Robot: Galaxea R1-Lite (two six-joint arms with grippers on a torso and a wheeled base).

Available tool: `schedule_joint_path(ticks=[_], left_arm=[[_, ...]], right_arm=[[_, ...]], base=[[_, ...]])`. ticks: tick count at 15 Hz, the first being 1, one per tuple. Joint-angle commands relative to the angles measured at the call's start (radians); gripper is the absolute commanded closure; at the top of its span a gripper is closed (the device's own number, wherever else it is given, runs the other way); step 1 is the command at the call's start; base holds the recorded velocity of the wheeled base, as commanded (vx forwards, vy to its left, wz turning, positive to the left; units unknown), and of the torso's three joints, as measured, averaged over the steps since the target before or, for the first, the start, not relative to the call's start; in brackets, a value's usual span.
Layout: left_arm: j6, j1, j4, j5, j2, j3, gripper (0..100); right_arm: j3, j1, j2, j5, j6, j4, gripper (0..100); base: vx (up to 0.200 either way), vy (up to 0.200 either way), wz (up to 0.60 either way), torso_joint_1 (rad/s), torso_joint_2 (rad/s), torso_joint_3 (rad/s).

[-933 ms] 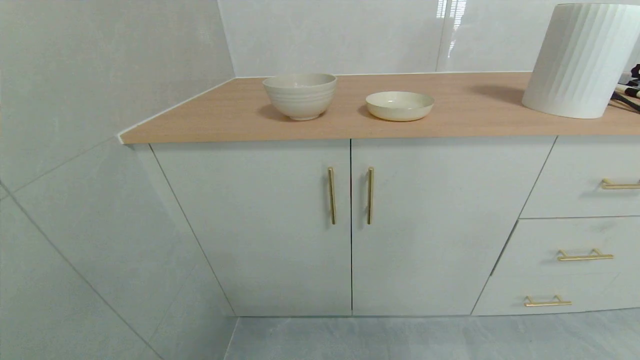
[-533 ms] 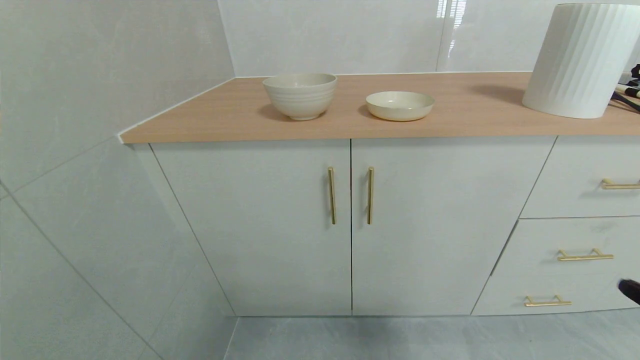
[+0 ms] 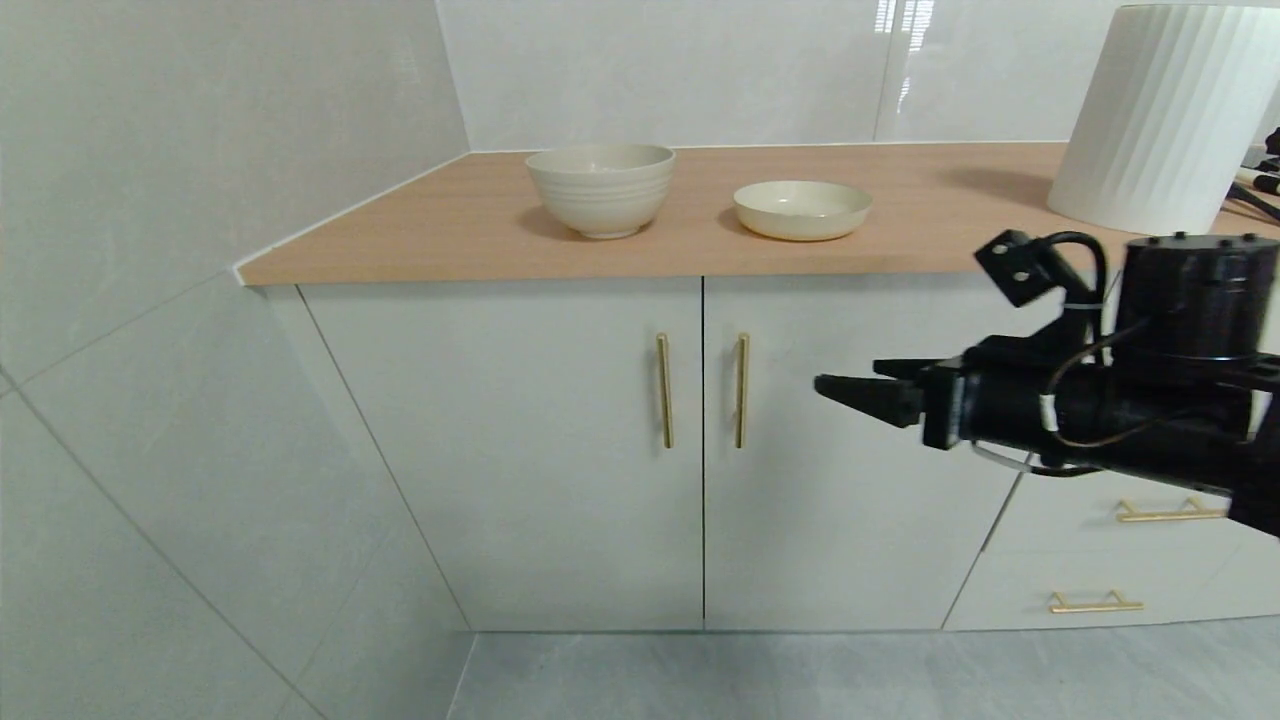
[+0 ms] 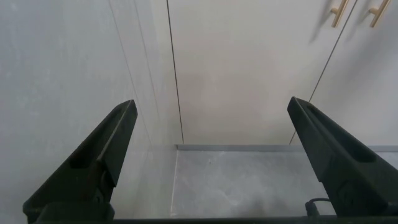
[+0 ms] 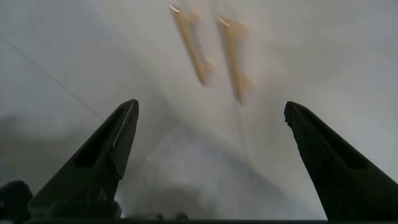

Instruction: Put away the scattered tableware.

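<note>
Tableware sits on the countertop (image 3: pixel 450 235) in the upper middle of the head view: a deep ribbed bowl (image 3: pixel 600 190) and, to its right and apart from it, a shallow dish (image 3: pixel 802 210). Both cabinet doors below are shut.

Our right gripper (image 3: pixel 845 385) hangs in front of the right door (image 3: pixel 830 530), right of centre. Its fingers are spread and empty, and its tips point toward the two gold handles. Our left gripper (image 4: pixel 210 104) is likewise spread wide with nothing in it, facing the floor at the cabinet's foot.

We judge the step in hand to be opening the cupboard. To do it well, we should straddle the right handle (image 3: pixel 741 390) alone and keep clear of its neighbour (image 3: pixel 663 390) just beside it. We then close on the middle of the bar and pull along the door's arc rather than straight back, so the grip does not slip off.
</note>
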Motion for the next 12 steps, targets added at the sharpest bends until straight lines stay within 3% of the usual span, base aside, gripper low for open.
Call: schedule_joint_path(ticks=[1, 6, 10, 12], left_arm=[[0.000, 0.000, 0.000, 0.000, 0.000, 0.000, 0], [0.000, 0.000, 0.000, 0.000, 0.000, 0.000, 0], [0.000, 0.000, 0.000, 0.000, 0.000, 0.000, 0], [0.000, 0.000, 0.000, 0.000, 0.000, 0.000, 0]], right_arm=[[-0.125, 0.065, 0.217, 0.000, 0.029, -0.027, 0], [-0.196, 0.080, 0.337, -0.014, 0.153, -0.156, 0], [-0.305, 0.080, 0.454, -0.146, 0.196, -0.167, 0], [-0.320, 0.080, 0.487, -0.158, 0.197, -0.194, 0]], base=[[0.000, 0.000, 0.00, 0.000, 0.00, 0.000], [0.000, 0.000, 0.00, 0.000, 0.00, 0.000], [0.000, 0.000, 0.00, 0.000, 0.00, 0.000], [0.000, 0.000, 0.00, 0.000, 0.00, 0.000]])
